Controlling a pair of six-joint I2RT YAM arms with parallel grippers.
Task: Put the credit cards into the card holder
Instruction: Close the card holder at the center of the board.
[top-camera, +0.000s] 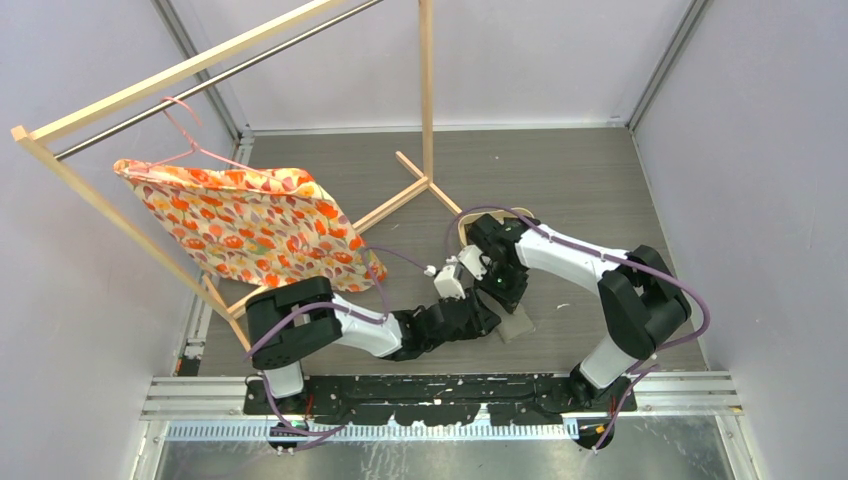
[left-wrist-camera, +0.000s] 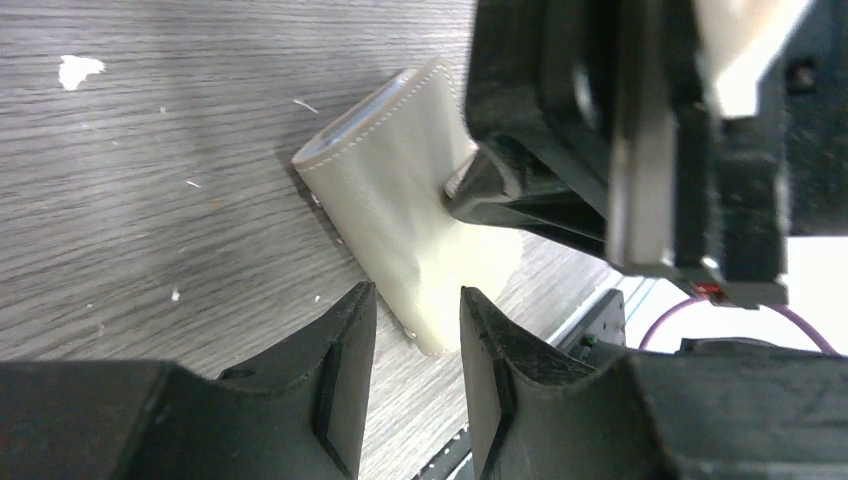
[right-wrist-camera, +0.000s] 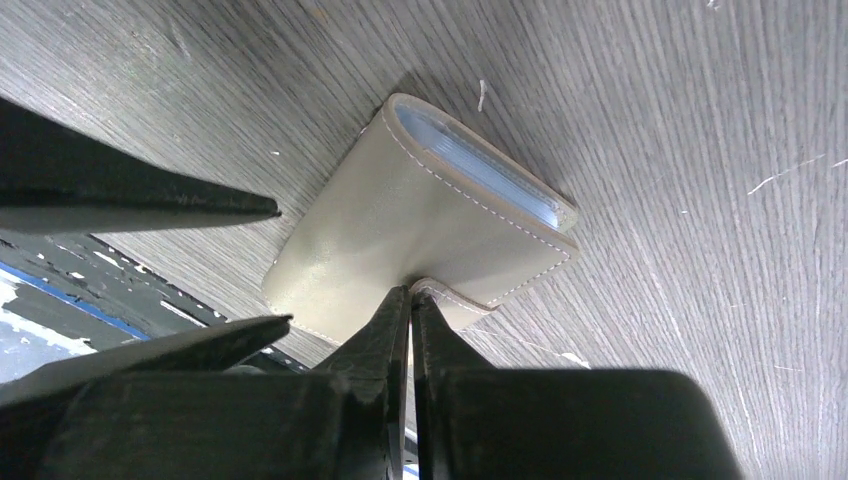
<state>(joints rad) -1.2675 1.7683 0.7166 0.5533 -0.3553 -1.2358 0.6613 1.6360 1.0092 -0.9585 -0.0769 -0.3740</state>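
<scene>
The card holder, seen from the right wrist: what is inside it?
At the open end of the card holder, pale edges of the credit cards show, stacked. Their faces and number are hidden by its closed cover.

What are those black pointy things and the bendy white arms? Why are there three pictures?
Those are two robot arms bolted to a grey wood-grain table. One picture looks down from above; the other two come from cameras on each wrist, showing the black fingers close up. On the table lies a small folded grey-beige wallet with something pale tucked inside. The right gripper is shut, its tips touching the wallet's tab. The left gripper is open at the wallet's end. Behind stands a wooden clothes rack holding a flowery orange cloth.
</scene>
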